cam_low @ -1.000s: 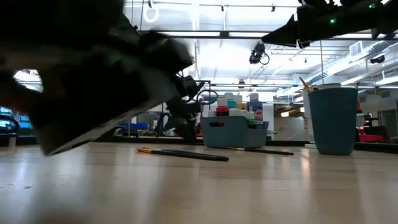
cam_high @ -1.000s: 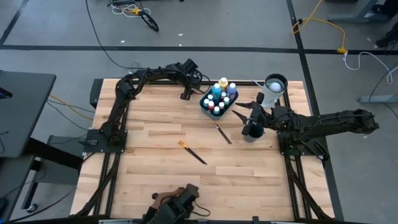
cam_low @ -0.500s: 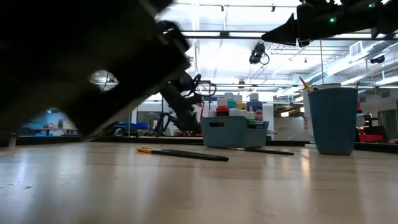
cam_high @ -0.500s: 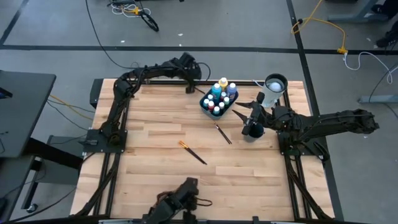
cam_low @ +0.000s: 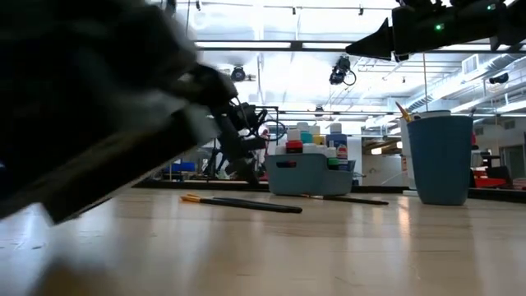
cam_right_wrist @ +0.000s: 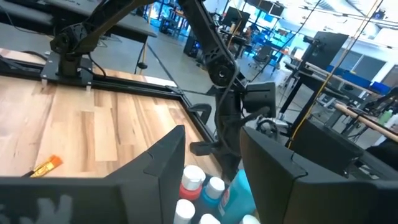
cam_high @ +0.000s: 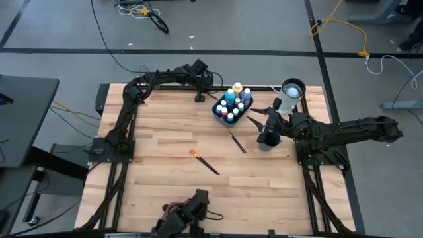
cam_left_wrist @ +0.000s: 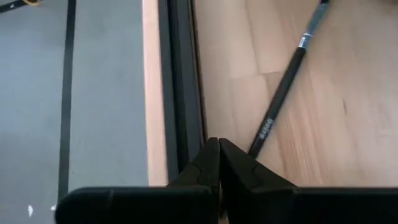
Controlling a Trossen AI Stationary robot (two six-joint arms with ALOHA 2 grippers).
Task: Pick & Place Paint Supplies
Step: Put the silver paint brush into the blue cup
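Observation:
A blue bin [cam_high: 231,106] [cam_low: 311,173] of small paint bottles stands at the table's far middle. Two brushes lie on the wood, one with an orange end [cam_high: 205,162] [cam_low: 242,203] and one dark [cam_high: 236,142]. A third dark brush [cam_left_wrist: 283,93] lies by the far rail. My left gripper [cam_high: 198,97] [cam_left_wrist: 217,146] is shut right beside that brush's end, with nothing between its fingers. My right gripper [cam_high: 259,119] [cam_right_wrist: 211,134] hangs open above a dark blue cup [cam_high: 269,139] [cam_low: 440,160]. It points toward the bin and holds nothing. My left gripper points down at the table by the far rail. One finger [cam_left_wrist: 258,171] covers the end of the dark brush [cam_left_wrist: 264,130]. Whether it touches the brush I cannot tell. The brush lies flat on the wood.
A tall white cylinder with a dark top [cam_high: 289,94] stands right of the bin. A brush tip [cam_low: 403,111] sticks out of the cup. A dark blurred object [cam_high: 188,213] [cam_low: 90,123] at the near edge blocks the low view's left side. The black rail [cam_left_wrist: 183,81] runs along the far edge.
My left gripper has shifted slightly along the far edge, left of the bin, and has tipped a little. The dark object at the near edge has moved about in front of the low camera. The bin, the brushes and my right arm have stayed put.

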